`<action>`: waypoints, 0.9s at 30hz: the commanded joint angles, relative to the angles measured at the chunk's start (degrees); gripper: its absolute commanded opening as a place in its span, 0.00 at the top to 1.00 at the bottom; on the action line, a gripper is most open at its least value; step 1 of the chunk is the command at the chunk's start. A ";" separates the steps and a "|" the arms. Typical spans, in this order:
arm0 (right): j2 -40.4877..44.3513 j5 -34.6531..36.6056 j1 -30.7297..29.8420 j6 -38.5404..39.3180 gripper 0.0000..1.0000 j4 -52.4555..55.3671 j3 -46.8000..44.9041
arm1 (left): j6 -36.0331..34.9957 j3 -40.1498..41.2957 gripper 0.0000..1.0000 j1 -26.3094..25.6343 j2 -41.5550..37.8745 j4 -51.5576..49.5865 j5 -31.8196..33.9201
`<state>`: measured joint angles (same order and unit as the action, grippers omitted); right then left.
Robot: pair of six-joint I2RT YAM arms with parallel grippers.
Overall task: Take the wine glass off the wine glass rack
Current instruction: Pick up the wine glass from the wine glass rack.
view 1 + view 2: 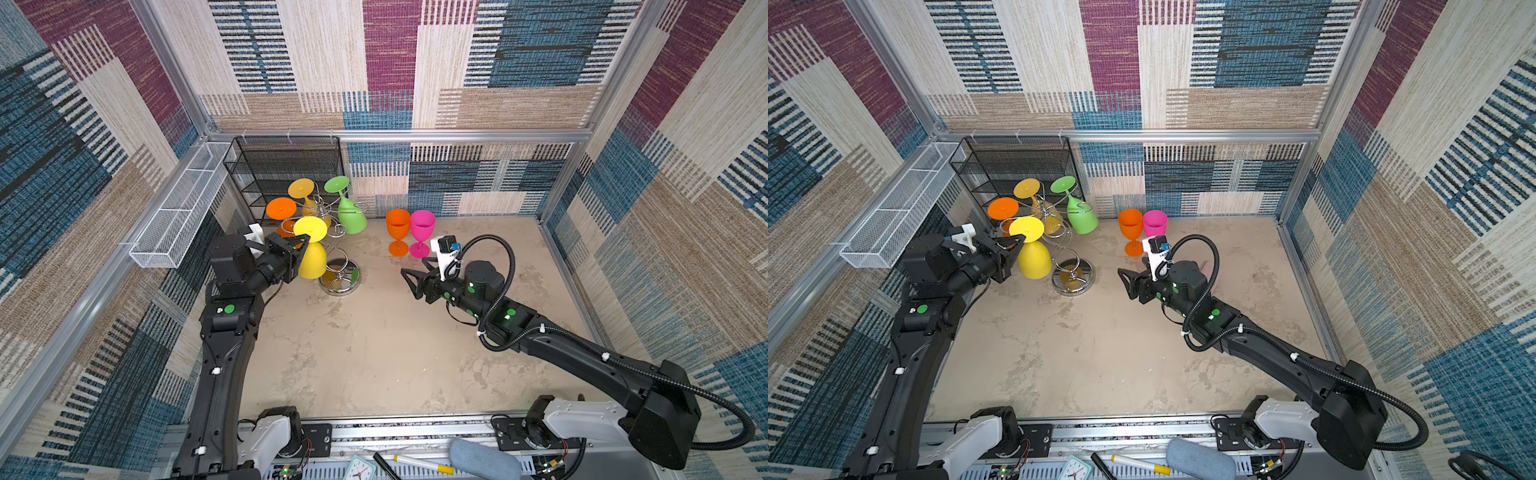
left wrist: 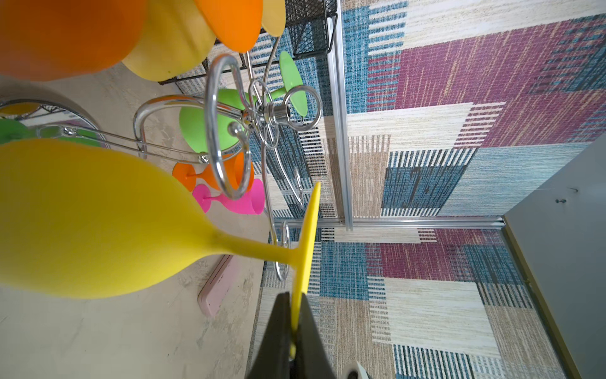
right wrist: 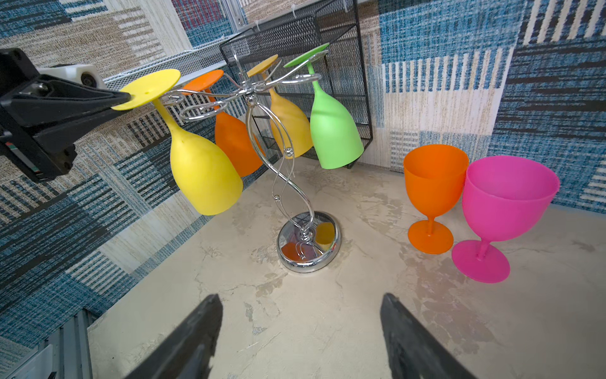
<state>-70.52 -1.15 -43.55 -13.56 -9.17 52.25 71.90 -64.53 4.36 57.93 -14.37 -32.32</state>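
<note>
1. A robotics lab test cell: patterned fabric panels (image 1: 390, 50) on a bare aluminium frame (image 1: 399, 135) box in the desk (image 1: 374, 353).
2. A black left arm (image 1: 220, 365) and right arm (image 1: 582, 353) are mounted on a metal rail (image 1: 415, 432) along the desk's near edge.
3. A wrist camera (image 1: 446, 245) is cabled to the right arm.

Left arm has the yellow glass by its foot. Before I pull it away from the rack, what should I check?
1. Left gripper shut on the yellow wine glass foot: ok.
2. Stem free of the wine glass rack scroll arm: cannot tell.
3. Rack base flat on the table: ok.
4. Right gripper open, empty, apart from the rack: ok.
5. Upright orange glass and pink glass stand on the rack's far side from the left arm: ok.
</note>
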 commanded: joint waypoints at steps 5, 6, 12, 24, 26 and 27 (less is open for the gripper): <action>0.46 -0.36 -0.02 -1.68 0.22 -0.18 -0.46 | -0.86 4.42 1.00 -0.65 -4.50 0.36 -4.73; 0.60 -0.14 -0.04 -1.95 0.22 0.11 -0.68 | -1.18 5.27 1.00 -0.88 -5.22 0.07 -5.07; 1.42 1.73 -0.04 -4.58 0.22 2.91 -1.88 | -3.60 10.49 1.00 -3.53 -8.01 0.11 -8.80; 4.20 6.86 0.12 -16.08 0.21 15.23 -5.07 | -19.24 16.26 1.00 -14.41 -10.06 1.62 -8.29; 5.26 7.25 0.50 -18.27 0.21 16.84 -5.78 | -22.06 17.11 1.00 -16.46 -9.75 1.63 -7.38; 5.91 7.12 0.85 -19.27 0.21 17.76 -6.30 | -23.16 17.57 1.00 -17.46 -9.53 1.79 -7.30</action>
<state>-65.82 4.45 -43.16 -28.05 5.02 46.65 55.90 -47.77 -11.44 48.12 -14.37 -40.40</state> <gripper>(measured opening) 0.787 0.079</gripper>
